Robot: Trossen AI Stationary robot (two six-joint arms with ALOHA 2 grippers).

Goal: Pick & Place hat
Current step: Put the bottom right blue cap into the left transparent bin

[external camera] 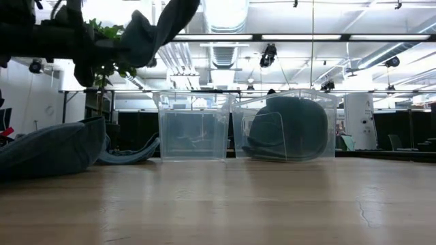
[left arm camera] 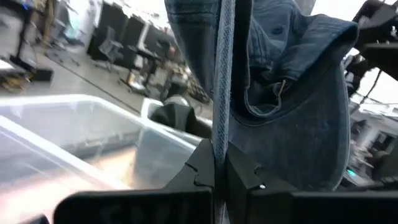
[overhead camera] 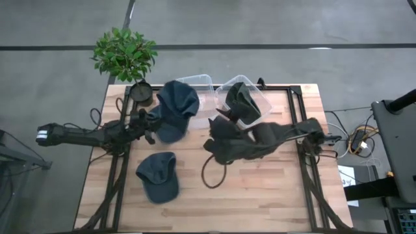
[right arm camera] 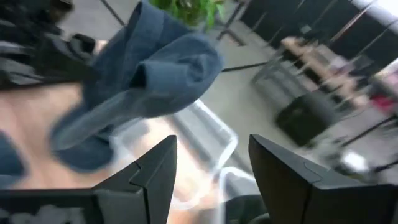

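A blue hat hangs in the air over the rim of the left clear bin, pinched by the left gripper, whose jaws are closed tight on a fold of its fabric; in the left wrist view the cloth drapes down on both sides of the shut fingers, and in the low view the hat dangles high above the bins. The left bin looks to have nothing lying in it. Just beside it, turned at an angle, stands the right clear bin, and a dark hat lies inside it; from table height that hat fills most of the bin. The right gripper is above the tabletop just in front of the right bin, its jaws partly open with nothing between them; its wrist view shows the two dark fingers apart, looking toward the raised blue hat and the bin edge below it. A third hat, also blue, lies flat on the wood near the front left, well apart from both bins; in the low view it is the large soft shape at the left edge. A potted plant stands on the far left corner of the tabletop, behind the left arm.
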